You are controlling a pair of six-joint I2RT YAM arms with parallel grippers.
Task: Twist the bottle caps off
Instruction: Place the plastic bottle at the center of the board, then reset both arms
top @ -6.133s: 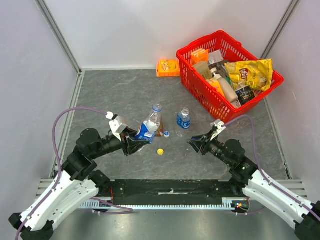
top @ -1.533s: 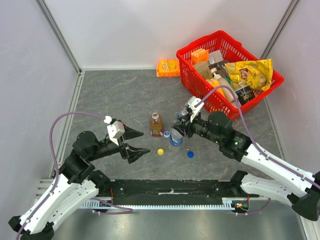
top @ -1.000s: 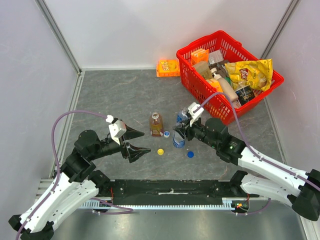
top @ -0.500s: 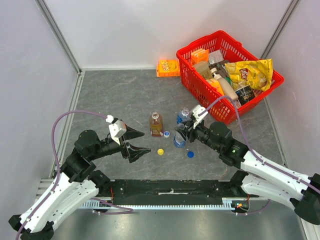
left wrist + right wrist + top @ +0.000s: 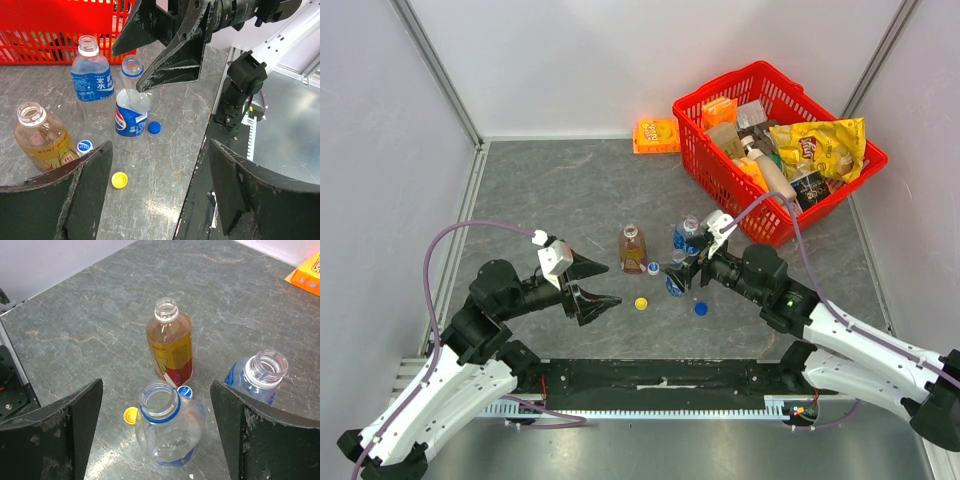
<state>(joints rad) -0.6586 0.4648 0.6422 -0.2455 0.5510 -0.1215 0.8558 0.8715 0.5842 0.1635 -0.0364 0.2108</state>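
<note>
Three uncapped bottles stand mid-table: an amber bottle [image 5: 632, 249] [image 5: 170, 342] [image 5: 42, 141], a clear blue-labelled bottle [image 5: 687, 233] [image 5: 260, 374] [image 5: 92, 80], and a dented clear bottle [image 5: 676, 277] [image 5: 167, 427] [image 5: 131, 112]. Loose on the table lie a yellow cap [image 5: 641, 303] [image 5: 130, 414] [image 5: 119, 179], a blue cap [image 5: 701, 309] [image 5: 154, 128] and a whitish-blue cap [image 5: 653, 268] [image 5: 185, 391] [image 5: 85, 146]. My right gripper [image 5: 681, 273] [image 5: 159, 436] is open, with its fingers wide on either side of the dented bottle and not touching it. My left gripper [image 5: 597, 283] [image 5: 160, 197] is open and empty, left of the yellow cap.
A red basket [image 5: 715, 175] full of snack packs stands at the back right. An orange box [image 5: 656, 135] lies by the back wall. White walls close in the grey table on three sides.
My right gripper has opened wide and let go of the dented bottle, which stays upright. The left arm has not moved.
</note>
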